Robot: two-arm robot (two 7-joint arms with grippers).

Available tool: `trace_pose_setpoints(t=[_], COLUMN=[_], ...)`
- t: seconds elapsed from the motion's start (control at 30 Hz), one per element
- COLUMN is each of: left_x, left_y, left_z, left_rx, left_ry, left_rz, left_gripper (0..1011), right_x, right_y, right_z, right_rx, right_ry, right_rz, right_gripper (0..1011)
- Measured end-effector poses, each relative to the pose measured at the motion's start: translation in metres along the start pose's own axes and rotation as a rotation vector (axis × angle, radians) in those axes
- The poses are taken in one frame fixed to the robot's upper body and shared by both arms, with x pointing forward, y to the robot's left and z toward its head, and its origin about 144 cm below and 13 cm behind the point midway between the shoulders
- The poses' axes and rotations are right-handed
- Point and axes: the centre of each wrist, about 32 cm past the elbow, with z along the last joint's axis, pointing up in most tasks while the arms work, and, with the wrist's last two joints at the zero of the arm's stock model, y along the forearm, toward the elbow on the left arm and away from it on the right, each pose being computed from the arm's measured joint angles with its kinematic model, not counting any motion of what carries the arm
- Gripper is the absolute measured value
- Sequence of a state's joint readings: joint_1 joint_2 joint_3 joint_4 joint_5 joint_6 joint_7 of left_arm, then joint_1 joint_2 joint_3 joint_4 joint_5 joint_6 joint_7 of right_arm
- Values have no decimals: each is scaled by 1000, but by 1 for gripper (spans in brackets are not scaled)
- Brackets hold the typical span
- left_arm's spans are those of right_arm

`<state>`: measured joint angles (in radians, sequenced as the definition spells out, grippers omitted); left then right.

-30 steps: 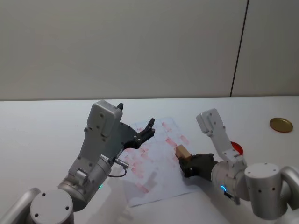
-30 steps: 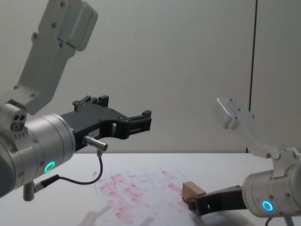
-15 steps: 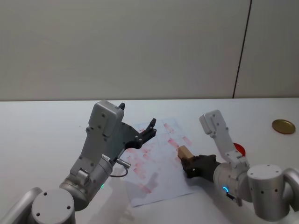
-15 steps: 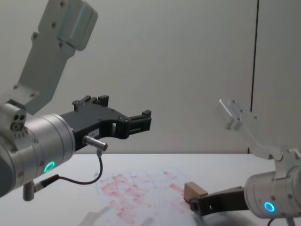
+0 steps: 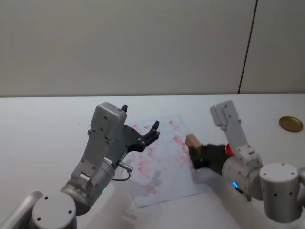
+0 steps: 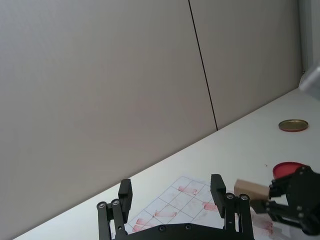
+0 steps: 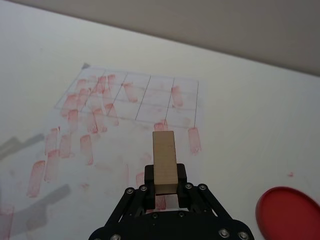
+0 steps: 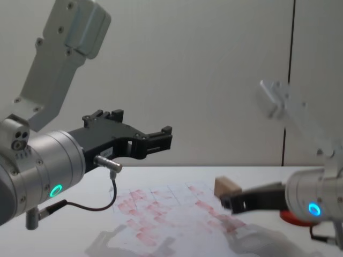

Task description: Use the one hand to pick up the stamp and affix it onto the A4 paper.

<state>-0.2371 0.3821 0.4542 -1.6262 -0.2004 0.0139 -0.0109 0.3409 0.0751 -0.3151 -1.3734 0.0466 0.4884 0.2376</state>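
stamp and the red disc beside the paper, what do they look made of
The stamp looks like bare light wood: pale tan, matte, square-cut edges. The red disc seems plastic or painted metal, smooth and evenly red; which, I cannot tell.

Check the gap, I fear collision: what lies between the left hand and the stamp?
Only red-printed A4 paper, in the head view, separates the left hand from the stamp the right hand holds.
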Motion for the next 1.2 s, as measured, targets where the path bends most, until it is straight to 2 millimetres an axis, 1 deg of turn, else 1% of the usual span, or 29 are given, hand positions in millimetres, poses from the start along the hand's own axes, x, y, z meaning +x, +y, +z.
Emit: trace_pose_setpoints(t=[0.17,0.23,0.37,0.47,0.6,0.8,0.9,1.03,1.2], left_x=[0,0,0,0,0,0,0,0,0], left_y=[0,0,0,0,0,0,0,0,0], left_z=[0,0,0,0,0,0,0,0,0], left_rx=[0,0,0,0,0,0,0,0,0], left_ry=[0,0,0,0,0,0,0,0,0], left_rz=[0,0,0,0,0,0,0,0,0], left_gripper=[993,993,993,993,993,993,993,993,993], right_x=[0,0,1,3,6,13,19,24,35], right_y=[-9,-15,-23,-33,-41,-53,-59,-62,-63], right_z=[10,17,22,27,29,26,21,16,4], right_rx=[66,110,151,194,217,224,207,186,135], right_ry=[-20,-34,-44,-52,-48,-27,-3,20,61], right_rz=[-21,-42,-70,-113,-158,-225,-269,-300,-339], right_gripper=[229,232,232,232,232,232,232,232,232])
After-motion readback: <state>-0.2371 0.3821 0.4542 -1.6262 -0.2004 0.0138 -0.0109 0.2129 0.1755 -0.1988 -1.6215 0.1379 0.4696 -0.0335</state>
